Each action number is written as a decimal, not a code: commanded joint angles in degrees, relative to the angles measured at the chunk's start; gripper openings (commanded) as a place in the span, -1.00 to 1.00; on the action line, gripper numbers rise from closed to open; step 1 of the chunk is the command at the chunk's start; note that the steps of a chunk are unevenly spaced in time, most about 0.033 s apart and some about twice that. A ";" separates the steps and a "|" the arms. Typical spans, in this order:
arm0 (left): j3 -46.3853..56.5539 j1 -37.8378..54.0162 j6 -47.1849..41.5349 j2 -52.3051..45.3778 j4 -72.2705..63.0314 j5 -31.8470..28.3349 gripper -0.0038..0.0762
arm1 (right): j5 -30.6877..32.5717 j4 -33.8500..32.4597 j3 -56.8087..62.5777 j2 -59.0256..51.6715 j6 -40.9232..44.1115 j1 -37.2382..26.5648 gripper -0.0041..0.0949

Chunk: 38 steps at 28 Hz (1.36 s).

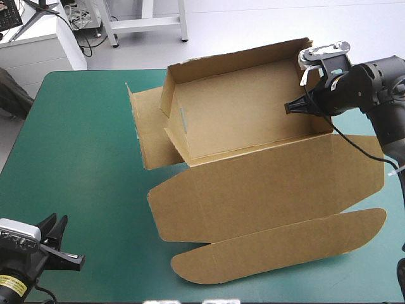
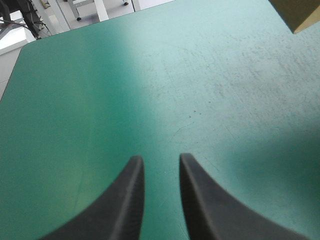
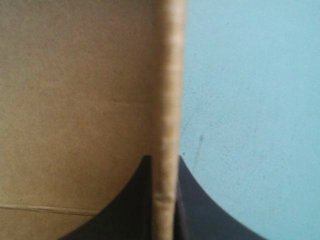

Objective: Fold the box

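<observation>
Bench [image 1: 82, 145]: covered in teal-green, matte, faintly scuffed, bare along its left side.
Box [image 1: 247, 120]: mid-bench toward the far right. It is an open tray with back and end walls raised and the lid lying flat toward the near edge.
Board: brown, creased, with a raw corrugated edge. The lid's outer flap is long with rounded ends.
Right jaws: pinched almost together on the tray's right end wall.
Left jaws: slightly parted, holding nothing, over bare bench near the left corner.

Matt brown board box [image 1: 253, 120] — smooth
</observation>
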 commanded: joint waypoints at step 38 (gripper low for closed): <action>-40.19 20.57 -5.45 55.79 -0.92 -8.75 0.17 | 0.47 1.58 -1.81 -2.43 -0.20 -0.13 -0.96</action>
